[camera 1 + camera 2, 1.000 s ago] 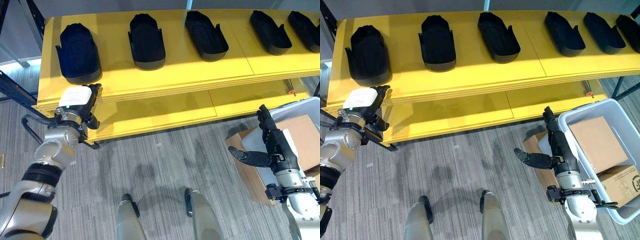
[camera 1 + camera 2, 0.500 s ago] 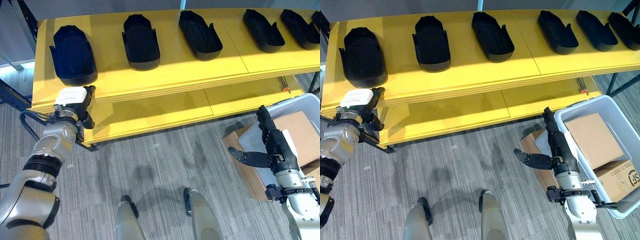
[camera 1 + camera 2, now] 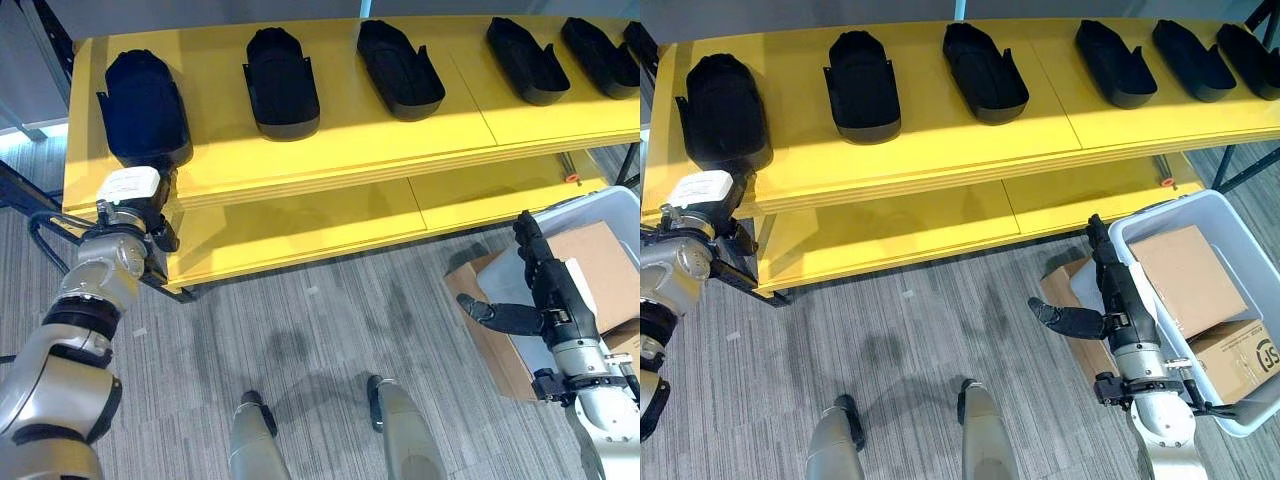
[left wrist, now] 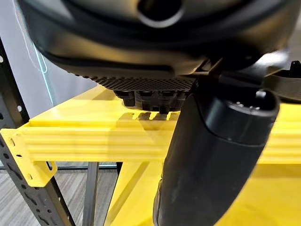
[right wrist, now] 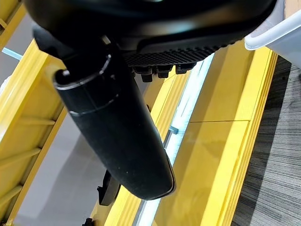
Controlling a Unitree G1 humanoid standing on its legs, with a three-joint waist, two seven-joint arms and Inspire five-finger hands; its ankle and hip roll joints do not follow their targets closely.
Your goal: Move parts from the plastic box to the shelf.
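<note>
Several black moulded parts lie in a row on the yellow shelf's top board (image 3: 340, 140), among them one at the far left (image 3: 145, 108), one beside it (image 3: 282, 82) and one in the middle (image 3: 400, 70). My left hand (image 3: 135, 200), white-covered, hangs at the shelf's front left corner just below the leftmost part, fingers relaxed and holding nothing. My right hand (image 3: 1115, 290) stands open with straight fingers and the thumb stuck out, against the near wall of the grey plastic box (image 3: 1160, 212). The box holds cardboard cartons (image 3: 1188, 278).
A lower yellow board (image 3: 300, 225) runs under the top one. A cardboard carton stands on the striped grey floor under the box's edge. Dark steel rack posts (image 4: 28, 179) stand at the shelf's left end.
My left hand has drifted slightly left at the shelf's front left corner. The right hand has stayed by the box. The camera shifted slightly at first.
</note>
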